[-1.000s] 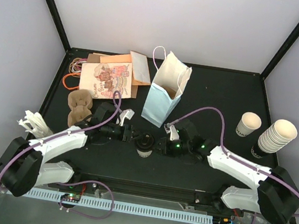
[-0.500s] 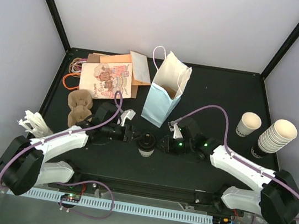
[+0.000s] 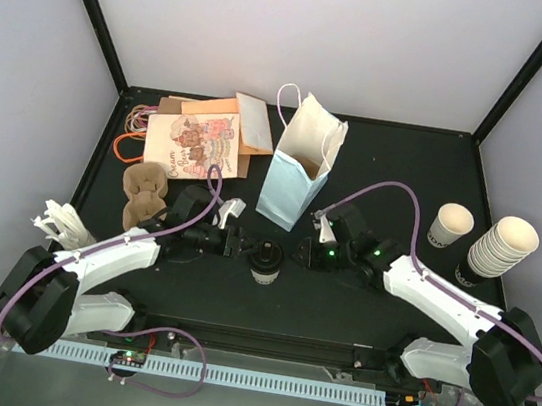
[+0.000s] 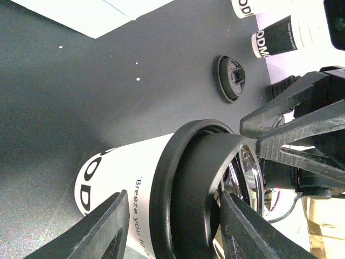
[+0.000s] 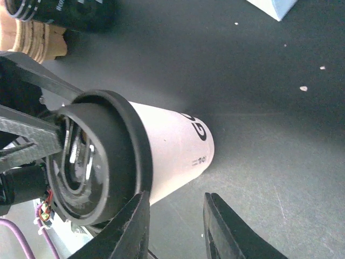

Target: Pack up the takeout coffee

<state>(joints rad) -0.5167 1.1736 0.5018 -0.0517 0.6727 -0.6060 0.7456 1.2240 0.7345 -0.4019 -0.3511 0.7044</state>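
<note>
The black table [image 3: 397,170] carries the takeout coffee [image 3: 264,262] near centre, a pale bag [image 3: 297,171] behind it, stacked cups [image 3: 497,248] right, flat bags [image 3: 194,137] far left

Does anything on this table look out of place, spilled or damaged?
One thing: a loose black lid lies alone on the table, beyond the coffee cup held in the left tool. Nothing looks spilled; the cup stands upright, lid on.
</note>
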